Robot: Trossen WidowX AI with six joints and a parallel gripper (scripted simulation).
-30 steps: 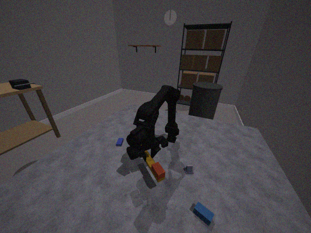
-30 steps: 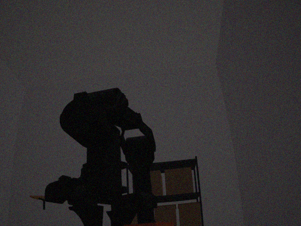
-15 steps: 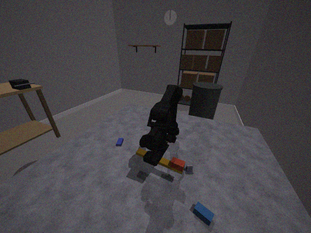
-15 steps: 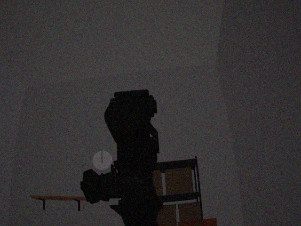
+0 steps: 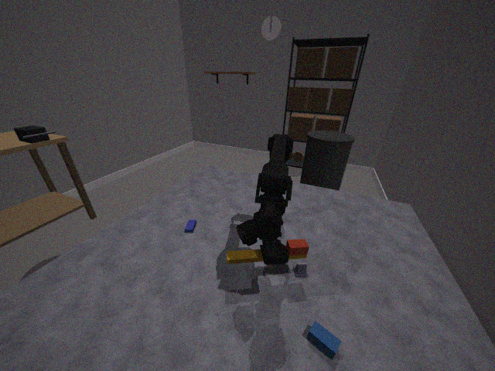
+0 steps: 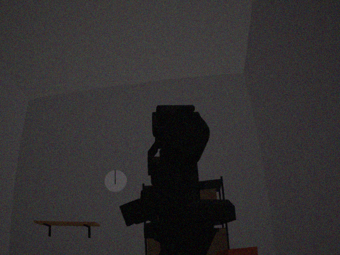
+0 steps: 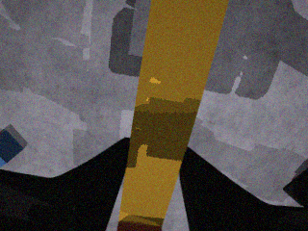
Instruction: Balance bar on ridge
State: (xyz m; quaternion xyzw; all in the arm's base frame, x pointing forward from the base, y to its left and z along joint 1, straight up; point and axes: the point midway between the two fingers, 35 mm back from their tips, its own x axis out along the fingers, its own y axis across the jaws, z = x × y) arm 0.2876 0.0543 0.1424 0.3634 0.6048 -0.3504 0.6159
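Yellow bar [image 5: 244, 256] [image 7: 166, 120] is up over the mottled tabletop [image 5: 151, 311] [image 7: 38, 111], pinched in the gripper [image 5: 274, 261] [image 7: 155, 148], fingers partly open, just the bar's width. Looks like the grip sits nearer the end with the red block [image 5: 297, 247] [image 6: 243, 251] [image 7: 140, 226], probably because that's the heavy side and the balance point shifts that way. The little grey piece [image 5: 300, 270] just beside might be the ridge, so I'd center that heavier-side spot over it before letting go.

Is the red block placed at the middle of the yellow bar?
No, the red block sits at one end of the yellow bar.
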